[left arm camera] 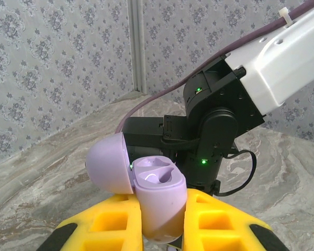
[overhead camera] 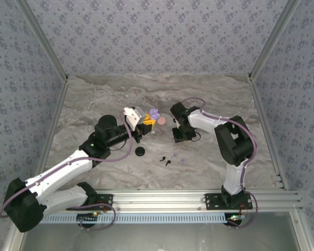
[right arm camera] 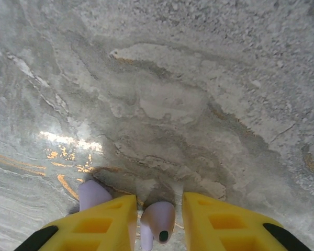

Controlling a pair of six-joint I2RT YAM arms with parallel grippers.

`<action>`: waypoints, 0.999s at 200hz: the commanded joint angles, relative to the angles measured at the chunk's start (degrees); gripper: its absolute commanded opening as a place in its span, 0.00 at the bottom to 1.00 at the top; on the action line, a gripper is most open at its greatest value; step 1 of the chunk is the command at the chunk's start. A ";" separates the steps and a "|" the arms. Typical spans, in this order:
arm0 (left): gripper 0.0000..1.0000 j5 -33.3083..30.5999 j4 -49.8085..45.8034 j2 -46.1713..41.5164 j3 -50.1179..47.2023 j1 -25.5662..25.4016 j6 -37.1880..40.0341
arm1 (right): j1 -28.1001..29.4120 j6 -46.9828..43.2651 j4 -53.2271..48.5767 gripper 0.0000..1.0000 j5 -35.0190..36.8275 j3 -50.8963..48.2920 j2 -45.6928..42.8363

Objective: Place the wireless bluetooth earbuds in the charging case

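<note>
My left gripper (left arm camera: 163, 212) (overhead camera: 144, 124) is shut on the lilac charging case (left arm camera: 159, 196) (overhead camera: 154, 113). It holds the case up off the table, with the lid (left arm camera: 109, 163) swung open to the left and both wells showing. In the right wrist view a lilac earbud (right arm camera: 158, 219) lies between the yellow fingers of my right gripper (right arm camera: 159, 206). It is against the left finger, and a thin gap shows at the right finger. A second lilac earbud (right arm camera: 92, 193) lies just left of the left finger. My right gripper (overhead camera: 177, 138) is low over the table, right of the case.
A pink round case (overhead camera: 161, 121) sits by the lilac one. A black case (overhead camera: 141, 151) lies nearer the front. Two black buds (overhead camera: 165, 160) and two pale buds (overhead camera: 179, 157) lie in front of my right gripper. The right arm's black wrist (left arm camera: 214, 125) stands to the right of the held case.
</note>
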 commanded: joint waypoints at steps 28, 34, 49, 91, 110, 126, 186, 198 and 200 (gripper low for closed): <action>0.00 -0.05 0.41 -0.53 0.99 -0.27 0.64 | -0.12 0.31 -0.11 0.25 -0.21 -1.77 0.07; 0.00 -0.10 0.43 -0.52 0.99 -0.30 0.60 | -0.28 0.15 0.54 0.24 -0.35 -1.81 -0.79; 0.00 0.15 0.72 -0.53 0.99 -0.30 0.45 | -0.98 -0.86 2.13 0.23 -1.21 -4.22 -4.25; 0.00 2.09 4.97 0.77 0.52 -0.30 -1.89 | -6.76 -2.55 8.94 0.22 -10.35 -9.09 -20.17; 0.00 4.58 8.49 2.29 0.50 -0.30 -3.96 | -10.15 -3.31 12.72 0.22 -17.91 -10.94 -28.63; 0.00 6.57 12.60 3.70 0.46 -0.30 -5.99 | -12.67 -3.40 15.89 0.23 -24.06 -11.96 -35.42; 0.00 12.90 23.55 9.00 2.52 -0.30 -12.16 | -16.30 5.34 35.63 0.25 -37.46 -14.71 -51.59; 0.00 14.13 25.84 9.64 2.74 -0.28 -13.51 | -15.92 7.01 39.60 0.25 -38.84 -14.86 -52.52; 0.00 14.33 26.30 9.72 2.73 -0.27 -13.74 | -15.81 7.14 40.14 0.25 -38.93 -14.83 -52.62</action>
